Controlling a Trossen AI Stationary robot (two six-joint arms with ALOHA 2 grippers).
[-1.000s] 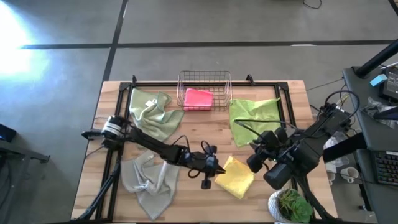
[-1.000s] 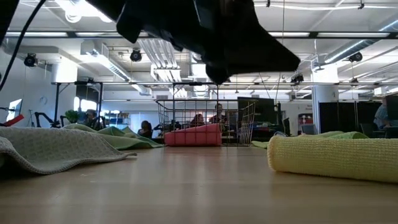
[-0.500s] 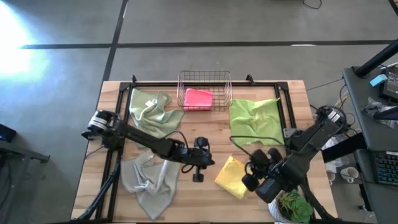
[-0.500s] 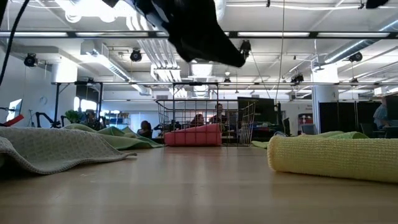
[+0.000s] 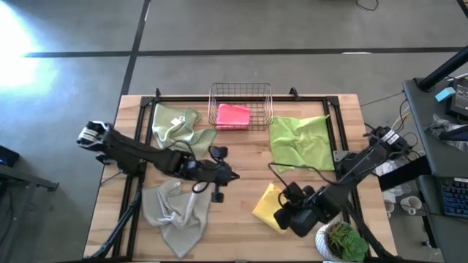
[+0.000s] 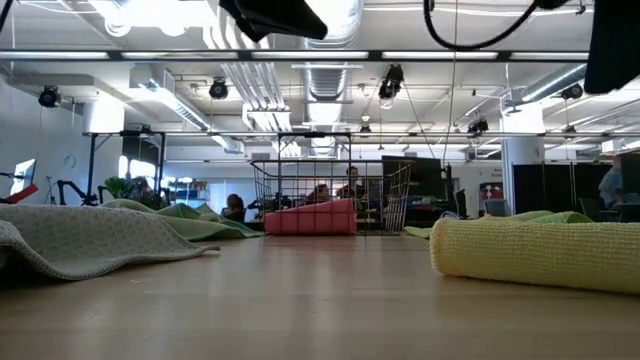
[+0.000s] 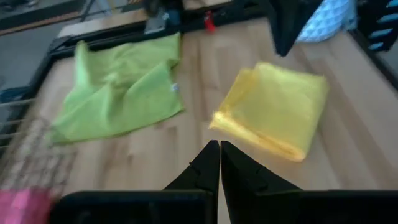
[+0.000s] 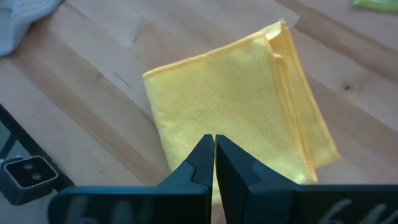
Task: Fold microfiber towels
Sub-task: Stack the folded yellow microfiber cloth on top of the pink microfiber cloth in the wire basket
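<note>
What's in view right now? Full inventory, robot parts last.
yellow towel: 1, yellow, folded, front right of table
pink towel: 1, pink, folded, inside the basket
lime green towel: 1, lime green, loose, back right
pale green towel: 1, pale sage green, crumpled, back left
grey towel: 1, grey-beige, crumpled, front left
wire basket: 1, copper, back centre
plant: 1, green, front right corner
table: 1, light wood
left gripper: 1, dark, shut, empty, above table centre
right gripper: 1, dark, shut, empty, over the yellow towel
</note>
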